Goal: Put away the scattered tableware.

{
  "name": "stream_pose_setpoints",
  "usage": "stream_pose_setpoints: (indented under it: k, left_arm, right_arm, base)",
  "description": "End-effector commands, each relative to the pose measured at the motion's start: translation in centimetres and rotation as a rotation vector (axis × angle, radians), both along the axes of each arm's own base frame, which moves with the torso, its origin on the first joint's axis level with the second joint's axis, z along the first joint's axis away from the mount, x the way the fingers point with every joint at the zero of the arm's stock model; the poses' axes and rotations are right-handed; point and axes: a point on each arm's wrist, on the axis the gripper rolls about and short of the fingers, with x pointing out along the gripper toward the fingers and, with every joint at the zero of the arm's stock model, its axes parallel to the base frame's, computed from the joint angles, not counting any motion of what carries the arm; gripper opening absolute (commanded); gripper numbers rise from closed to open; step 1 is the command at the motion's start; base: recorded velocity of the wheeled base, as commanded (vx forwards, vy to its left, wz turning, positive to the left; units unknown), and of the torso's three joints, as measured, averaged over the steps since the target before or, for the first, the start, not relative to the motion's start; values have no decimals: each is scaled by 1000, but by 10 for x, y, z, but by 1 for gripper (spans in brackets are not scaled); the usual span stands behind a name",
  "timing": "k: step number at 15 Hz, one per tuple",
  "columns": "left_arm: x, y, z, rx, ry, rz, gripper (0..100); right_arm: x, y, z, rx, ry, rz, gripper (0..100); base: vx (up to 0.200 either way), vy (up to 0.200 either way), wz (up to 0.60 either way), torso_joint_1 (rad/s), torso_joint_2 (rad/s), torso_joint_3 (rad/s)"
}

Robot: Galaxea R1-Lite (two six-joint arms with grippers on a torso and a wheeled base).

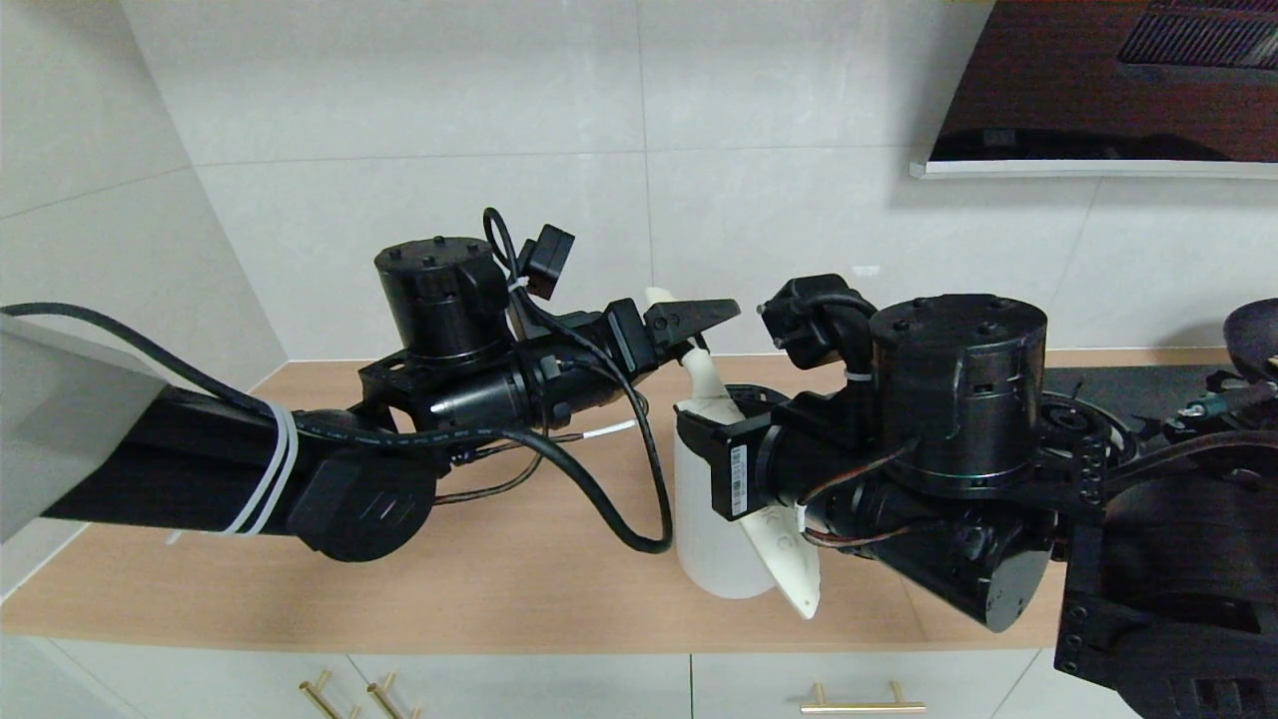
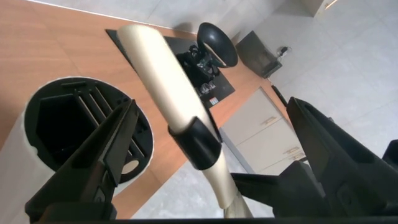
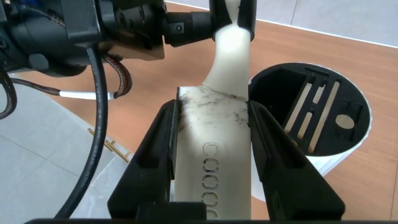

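On wooden worktop [image 1: 399, 579], white holder [image 1: 704, 539], upright. Above and in front of it, white knife [image 1: 789, 569], tilted, handle up, blade tip low past holder's side. Left gripper [image 1: 694, 325] at handle's upper end. Middle of knife hidden behind right arm [image 1: 949, 429]. Behind, tiled wall [image 1: 499, 120].

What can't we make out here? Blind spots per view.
Head view: holder inside, hidden by the right arm and knife.
Head view: dark round object, cut off by the right edge.
Right wrist view: knife's blade tip, cut off by the frame edge.
Left wrist view: black band on the knife, unclear what it is.
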Motion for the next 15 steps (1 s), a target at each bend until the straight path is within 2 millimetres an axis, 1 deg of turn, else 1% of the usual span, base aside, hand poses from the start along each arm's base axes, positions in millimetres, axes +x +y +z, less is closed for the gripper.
stream_pose_setpoints:
  k: [1, 13, 14, 15]
  left_arm:
    - [0, 0, 1, 0, -2, -1, 0]
    - [-2, -1, 2, -4, -4, -1, 0]
    - [-2, -1, 2, -4, -6, 1, 0]
    - [-2, -1, 2, -4, -6, 1, 0]
  right_arm:
    - [0, 0, 1, 2, -3, 1, 0]
    - [2, -1, 3, 24, -23, -8, 0]
    - [2, -1, 3, 24, -23, -11, 100]
    - [2, -1, 3, 25, -25, -13, 100]
  base:
    - [0, 0, 0, 0, 0, 0]
    - [0, 0, 0, 0, 0, 0]
    - [0, 0, 0, 0, 0, 0]
    - [0, 0, 0, 0, 0, 0]
